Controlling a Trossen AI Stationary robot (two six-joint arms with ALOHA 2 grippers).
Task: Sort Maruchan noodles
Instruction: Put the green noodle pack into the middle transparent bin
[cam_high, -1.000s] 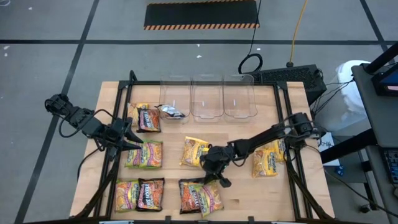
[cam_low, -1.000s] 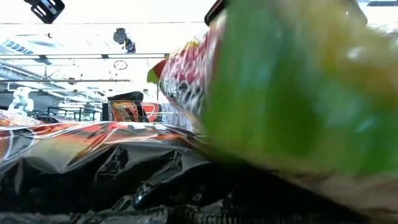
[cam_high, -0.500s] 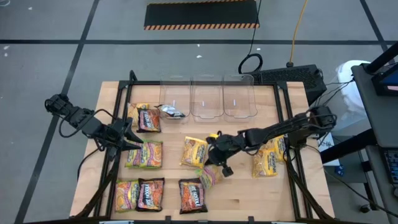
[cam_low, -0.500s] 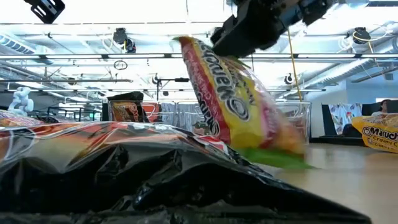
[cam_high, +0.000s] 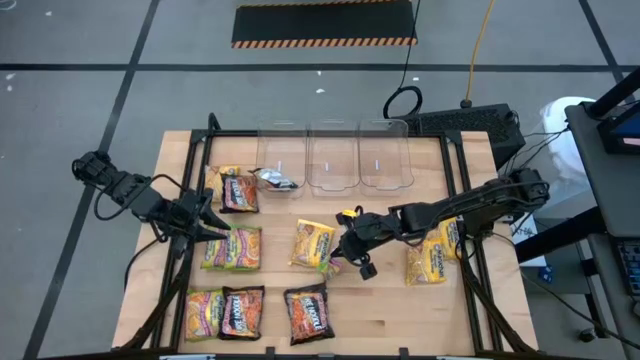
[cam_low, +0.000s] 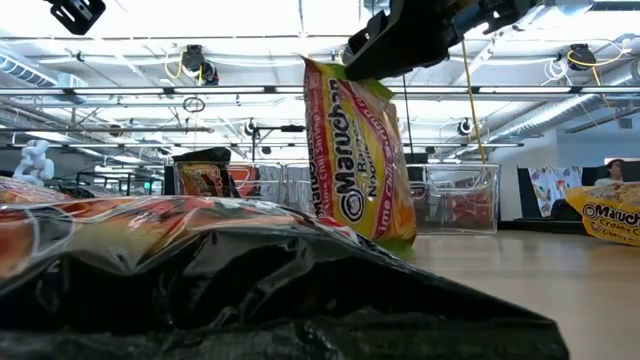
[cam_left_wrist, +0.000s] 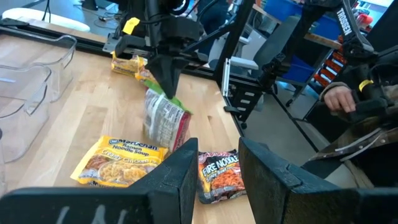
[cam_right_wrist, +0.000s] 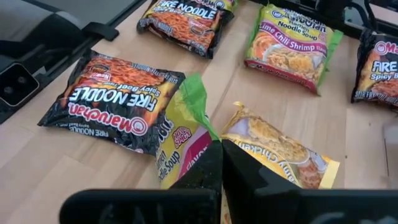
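Observation:
My right gripper (cam_high: 349, 246) is over the table's middle, shut on a lime-green and pink noodle packet (cam_low: 360, 150) that hangs below it (cam_right_wrist: 180, 134). My left gripper (cam_high: 215, 228) is open and touches nothing; it waits at the left side beside a lime-green pair of packets (cam_high: 232, 248), and its fingers (cam_left_wrist: 186, 171) stand apart. A yellow packet (cam_high: 313, 243) lies flat next to the hanging one. A black packet (cam_high: 310, 310) lies flat toward the near edge. More packets lie flat at the near left (cam_high: 222, 312), far left (cam_high: 232, 188) and right (cam_high: 428, 255). My right gripper pinches the lime-green packet by its upper end (cam_low: 335, 68) between its two fingers (cam_right_wrist: 208, 165). The fingers come from above, pointing down. The packet hangs upright below them with its green lower seam (cam_right_wrist: 194, 93) down near the yellow packet. Whether that seam touches the table I cannot tell.
Three clear plastic bins (cam_high: 333, 155) stand in a row at the far edge, and the left one holds a dark packet (cam_high: 277, 180). Bare wood lies near the right front corner (cam_high: 410, 320). A person's hand (cam_left_wrist: 339, 98) shows beyond the table's near edge.
My right gripper has risen and drawn toward the far edge, carrying the lime-green packet. The packet lay beside the black packet near the near edge. It was lifted off, swung tilted, and now hangs upright by the yellow packet. The black packet has stayed in place.

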